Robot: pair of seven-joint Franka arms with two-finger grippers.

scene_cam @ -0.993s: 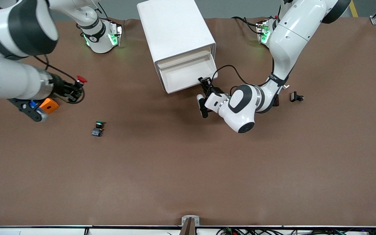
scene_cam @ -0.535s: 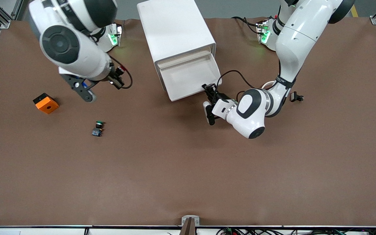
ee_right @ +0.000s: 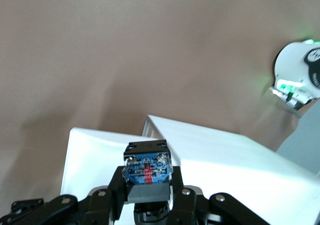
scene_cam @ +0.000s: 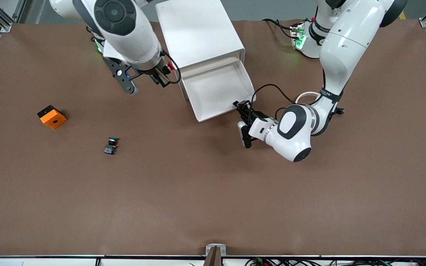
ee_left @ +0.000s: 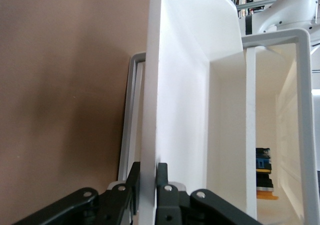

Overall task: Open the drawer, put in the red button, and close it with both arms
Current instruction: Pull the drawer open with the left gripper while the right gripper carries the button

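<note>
The white cabinet point(scene_cam: 198, 33) stands at the table's back middle. Its top drawer point(scene_cam: 216, 88) is pulled out, and the tray shows nothing inside. My left gripper point(scene_cam: 243, 108) is shut on the drawer's front panel at its corner toward the left arm's end. In the left wrist view the gripper point(ee_left: 148, 174) pinches that panel point(ee_left: 150, 85) between both fingers. My right gripper point(scene_cam: 162, 76) is shut on the red button point(scene_cam: 169, 68), in the air beside the cabinet and just short of the open drawer. In the right wrist view the gripper point(ee_right: 147, 187) holds the button's blue base point(ee_right: 147, 167) over the cabinet point(ee_right: 225, 160).
A green-capped button point(scene_cam: 111, 145) and an orange block point(scene_cam: 52, 116) lie on the brown table toward the right arm's end. A small black part point(scene_cam: 340, 110) lies beside the left arm's forearm. The left arm's elbow point(scene_cam: 294, 136) is raised high toward the back of the table.
My right arm has swung from the orange block toward the cabinet, carrying the red button. My left gripper has pulled the drawer farther out toward the front camera.
</note>
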